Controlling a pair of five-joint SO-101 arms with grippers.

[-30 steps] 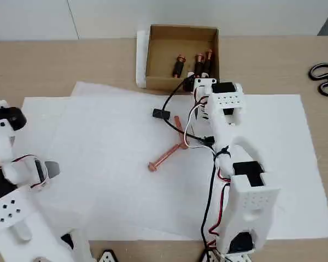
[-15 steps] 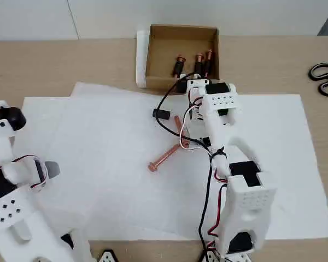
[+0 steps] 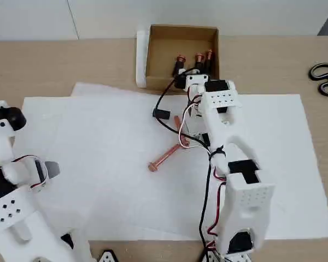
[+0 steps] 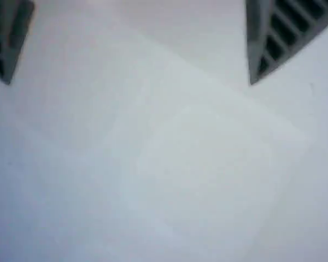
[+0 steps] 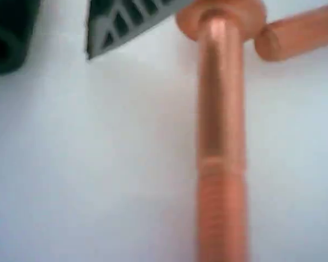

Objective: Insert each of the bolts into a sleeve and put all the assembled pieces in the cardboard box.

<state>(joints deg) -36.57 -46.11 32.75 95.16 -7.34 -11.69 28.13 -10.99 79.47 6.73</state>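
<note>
This looks like a small robotics lab or a hobby workshop. Two little machines of white plastic, the left arm (image 3: 13,218) and the right arm (image 3: 224,109), stand on a light wooden bench (image 3: 54,65), and bare wires (image 3: 209,196) run along the outside of one of them. Sheets of white paper (image 3: 109,158) cover the work area. A pair of scissors (image 3: 325,78) lies near the bench edge. A cardboard box (image 3: 183,30) holds a few bolts (image 3: 179,65). Behind the bench is a plain pale wall (image 3: 33,16).
</note>
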